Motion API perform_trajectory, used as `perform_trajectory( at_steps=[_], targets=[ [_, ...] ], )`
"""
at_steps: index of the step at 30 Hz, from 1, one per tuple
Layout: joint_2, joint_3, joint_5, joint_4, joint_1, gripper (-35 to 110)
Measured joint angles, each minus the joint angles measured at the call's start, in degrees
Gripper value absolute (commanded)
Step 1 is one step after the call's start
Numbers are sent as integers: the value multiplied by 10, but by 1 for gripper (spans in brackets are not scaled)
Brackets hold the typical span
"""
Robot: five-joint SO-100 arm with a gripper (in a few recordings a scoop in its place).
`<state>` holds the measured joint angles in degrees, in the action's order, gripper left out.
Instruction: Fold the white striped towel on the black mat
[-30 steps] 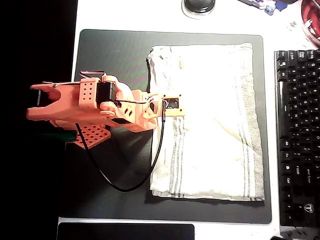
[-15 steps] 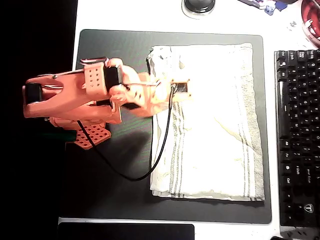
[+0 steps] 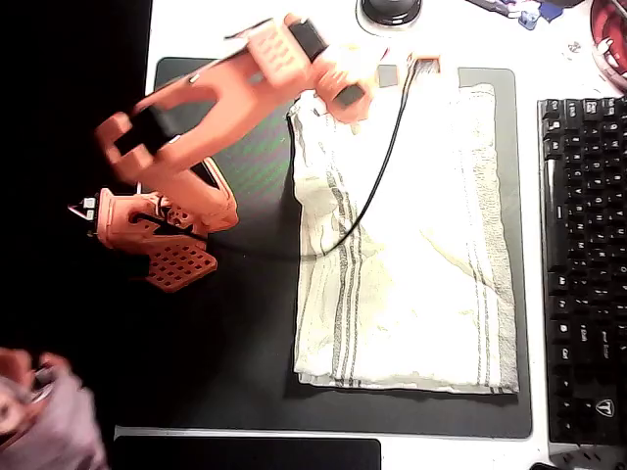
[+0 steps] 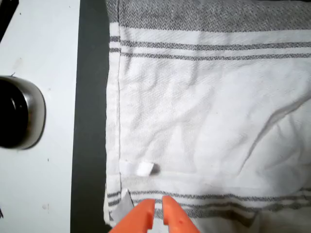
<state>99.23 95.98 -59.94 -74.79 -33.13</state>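
The white striped towel (image 3: 421, 245) lies spread and wrinkled on the right half of the black mat (image 3: 225, 333), with grey stripes along its left and right sides. My orange arm reaches across the mat's top left. My gripper (image 3: 340, 96) hangs over the towel's top left corner. In the wrist view the towel (image 4: 194, 121) lies below the gripper (image 4: 156, 213), whose two orange fingertips sit close together, shut, just above the striped edge near that corner. Nothing is held between them. A strip of the mat (image 4: 90, 121) shows beside the towel.
A black keyboard (image 3: 583, 264) lies right of the mat. A round dark object (image 3: 390, 10) sits on the white table beyond the mat's top edge, seen too in the wrist view (image 4: 17, 114). A person's hand (image 3: 39, 421) is at the bottom left. A smaller dark pad (image 3: 245, 455) lies along the bottom edge.
My arm swung from the towel's left edge at mid-height up to its top left corner. A person's hand came into view at the bottom left. The towel lies much as before.
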Motion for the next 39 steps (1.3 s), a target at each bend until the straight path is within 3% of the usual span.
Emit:
perform_trajectory(
  at_steps=[9,26,31,39],
  targets=[
    [-250,-203,16,-24,-16,8],
    [-353,-224,47,12,-35,18],
    [-377,-209,43,37,-35,16],
    [-396,-194,26,58,-47,0]
  ],
)
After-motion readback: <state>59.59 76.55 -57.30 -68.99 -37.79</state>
